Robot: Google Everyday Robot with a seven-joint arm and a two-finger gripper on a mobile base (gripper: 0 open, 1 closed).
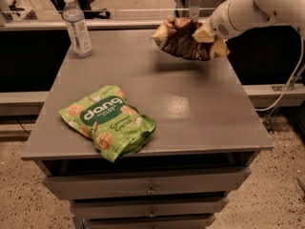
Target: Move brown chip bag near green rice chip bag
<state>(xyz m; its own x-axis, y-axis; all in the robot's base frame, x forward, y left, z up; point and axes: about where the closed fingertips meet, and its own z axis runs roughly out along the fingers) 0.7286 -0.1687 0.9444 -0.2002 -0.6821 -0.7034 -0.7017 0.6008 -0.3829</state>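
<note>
Gripper (pixel 210 41) at 1 o'clock of table (pixel 200 113), jaws clamped on right end of brown chip bag (pixel 178 39), bag held above tabletop, long axis 9-to-3, free end pointing 9 o'clock, green rice chip bag (pixel 107 120) flat at 7 o'clock, well apart, water bottle (pixel 76 25) at 11 o'clock

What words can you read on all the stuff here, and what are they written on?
"dang": white letters on the green rice chip bag.
"Coconut Crunch": smaller letters on the same bag, as far as I can tell.
Brown chip bag, held above the table by the gripper: lettering too crumpled to read.
Water bottle label: too small to read.
</note>
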